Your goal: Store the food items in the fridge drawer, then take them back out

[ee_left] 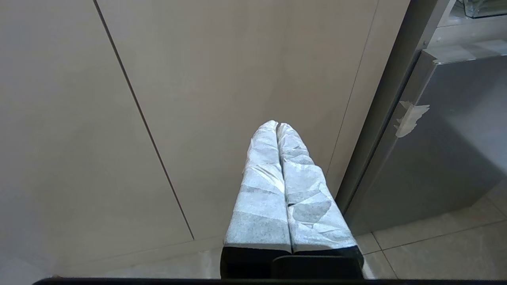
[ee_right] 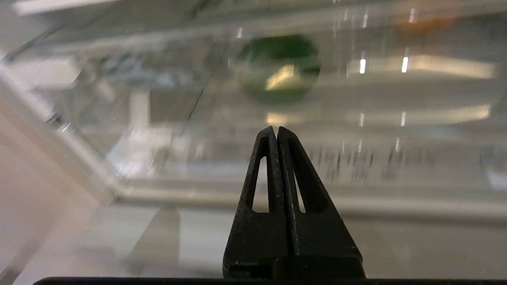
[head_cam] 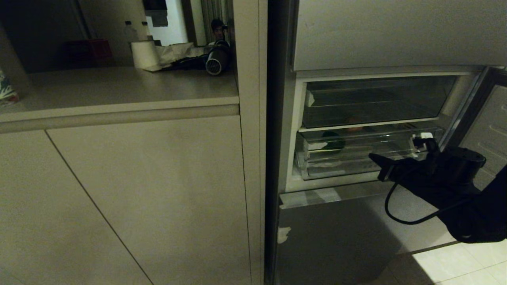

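The right gripper (head_cam: 376, 160) is reaching in from the right toward the front of the clear fridge drawer (head_cam: 356, 160), and its black fingers (ee_right: 277, 136) are pressing flat together with nothing between them. From here the main risk, as I judge it, is that pinched-shut tips are meeting the see-through front wall rather than catching its rim: the plastic is throwing back glare and offering little edge to hook, so the tips could be skating off, or pushing the bin further in instead of drawing it out. A jerky pull could also be sending the loose food rolling across the floor of the drawer, away from where a later grasp is expecting it. The left gripper (ee_left: 277, 126) is hanging low beside the beige cupboard front (ee_left: 198, 79), its tape-wrapped fingers closed on nothing, well apart from the fridge and taking no part. Looking further in, the drawer is sitting in the lower slot of the open compartment, white tape scraps showing on its front. Behind that wall the green pepper-like lump (head_cam: 332, 140) is lying toward the left side, dark and glossy with a pale highlight in the right wrist view (ee_right: 279, 67). Further back and a little higher, the orange-brown lump (head_cam: 353, 123) is showing only faintly, near the white shelf edge (head_cam: 368, 124); whether it is resting in this drawer or just above it I cannot tell.
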